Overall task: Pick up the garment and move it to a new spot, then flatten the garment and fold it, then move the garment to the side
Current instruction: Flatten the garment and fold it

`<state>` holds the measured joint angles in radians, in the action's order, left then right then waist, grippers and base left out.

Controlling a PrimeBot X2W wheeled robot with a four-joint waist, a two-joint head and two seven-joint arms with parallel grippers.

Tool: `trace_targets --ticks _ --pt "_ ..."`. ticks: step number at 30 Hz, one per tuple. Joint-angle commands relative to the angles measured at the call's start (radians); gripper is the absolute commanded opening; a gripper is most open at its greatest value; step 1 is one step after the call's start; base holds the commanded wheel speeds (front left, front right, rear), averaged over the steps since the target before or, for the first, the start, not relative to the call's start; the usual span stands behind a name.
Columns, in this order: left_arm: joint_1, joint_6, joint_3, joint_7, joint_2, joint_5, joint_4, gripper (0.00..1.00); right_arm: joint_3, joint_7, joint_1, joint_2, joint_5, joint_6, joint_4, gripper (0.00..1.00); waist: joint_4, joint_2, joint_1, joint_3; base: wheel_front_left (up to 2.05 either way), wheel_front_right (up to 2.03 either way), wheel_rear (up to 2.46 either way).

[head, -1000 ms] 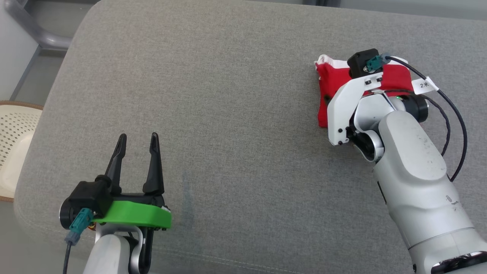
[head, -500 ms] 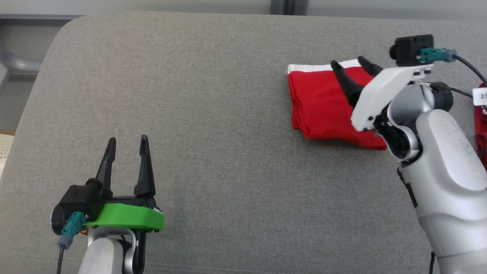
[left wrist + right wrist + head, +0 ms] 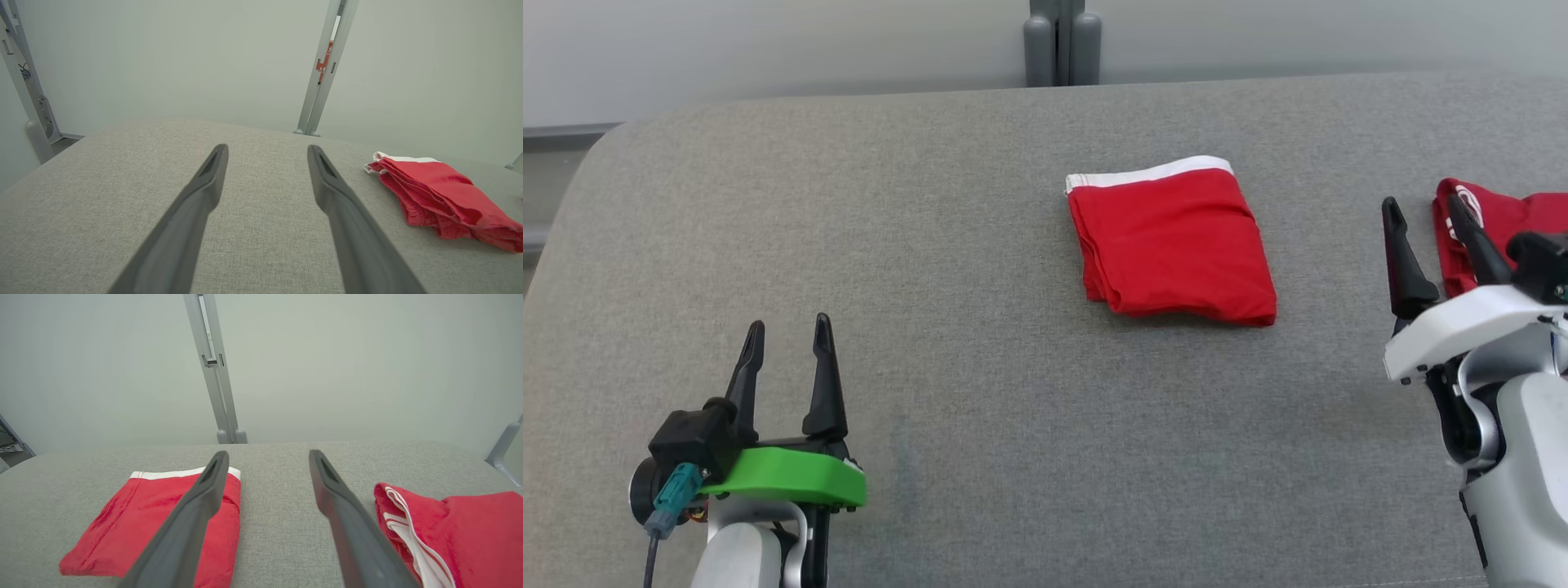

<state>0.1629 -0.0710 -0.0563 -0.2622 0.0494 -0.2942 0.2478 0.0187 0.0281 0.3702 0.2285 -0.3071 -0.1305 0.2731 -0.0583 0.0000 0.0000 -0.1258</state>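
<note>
The folded red garment [image 3: 1172, 241] lies flat on the grey, fabric-covered counter [image 3: 980, 392], a little right of its middle and towards the far edge. Its white waistband runs along the far side, and the stacked folded layers show at its left edge. Nothing touches it.

The right pincer [image 3: 1421, 202] hangs to the right of the garment, clear of it, with its two dark fingers spread wide and nothing between them. In the right wrist view the garment [image 3: 122, 526] sits behind the left finger of this pincer [image 3: 268, 453], and bare grey cloth shows in the gap.

Just beyond the right pincer, at the counter's right edge, lies a second red garment [image 3: 1511, 220] with white stripes, folded in layers.

The left pincer [image 3: 789, 322] rests well apart at the near left, its fingers also fully parted and empty, pointing away from the robot.

A grey metal post [image 3: 1062, 41] stands behind the counter against a pale wall.
</note>
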Motion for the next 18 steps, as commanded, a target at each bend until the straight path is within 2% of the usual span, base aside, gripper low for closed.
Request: trace_targets --ticks 1,6,10,18 --pt "-0.007 0.000 0.005 -0.003 0.003 0.000 0.005 1.00 0.005 0.020 -0.028 -0.006 -0.010 0.000 0.009 1.00 0.029 0.0000 0.0000 0.028 0.00 0.00 0.00" --pt "-0.019 -0.007 0.010 -0.003 0.003 0.001 0.016 1.00 -0.008 0.069 -0.078 0.002 -0.019 0.000 0.030 1.00 0.042 0.0000 0.0000 0.045 0.00 0.00 0.00" --pt "-0.032 -0.015 0.006 -0.003 0.003 0.001 0.024 1.00 0.004 0.106 -0.110 -0.019 -0.032 0.000 0.033 1.00 0.048 0.0000 0.0000 0.055 0.00 0.00 0.00" --pt "-0.061 -0.024 -0.001 -0.003 0.003 -0.002 0.019 1.00 0.009 0.107 -0.160 -0.053 -0.027 0.000 0.027 1.00 0.047 0.0000 0.0000 0.063 0.00 0.00 0.00"
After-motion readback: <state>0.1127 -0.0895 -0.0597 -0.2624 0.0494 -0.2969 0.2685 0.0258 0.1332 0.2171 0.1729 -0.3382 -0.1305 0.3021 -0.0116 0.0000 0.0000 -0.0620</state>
